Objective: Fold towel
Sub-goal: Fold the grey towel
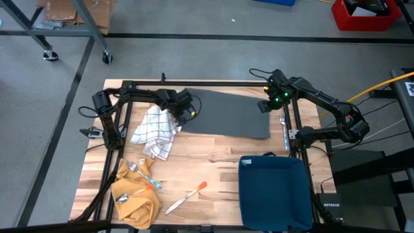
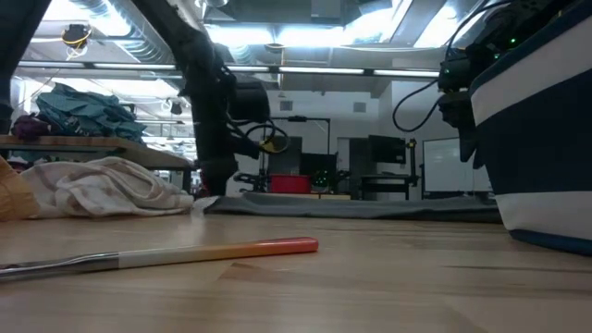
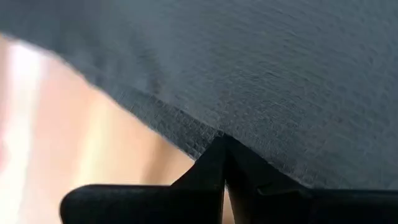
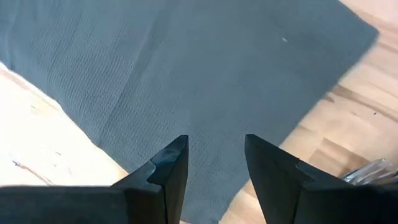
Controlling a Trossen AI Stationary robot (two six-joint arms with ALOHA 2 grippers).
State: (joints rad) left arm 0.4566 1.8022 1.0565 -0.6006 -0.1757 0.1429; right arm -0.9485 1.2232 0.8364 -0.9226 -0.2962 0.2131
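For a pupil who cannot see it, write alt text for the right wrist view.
The right tool, its two dark fingers apart, hovers over a dark grey towel spread flat on the light wooden table. One towel corner points toward bare wood beyond.

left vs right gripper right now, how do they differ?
The left gripper is shut, pinching the near-left edge of the gray towel; the right gripper is open and holds nothing. The left gripper sits at the towel's left end beside the checkered cloth; the right gripper hovers over the towel's right end. Both point at the same towel.
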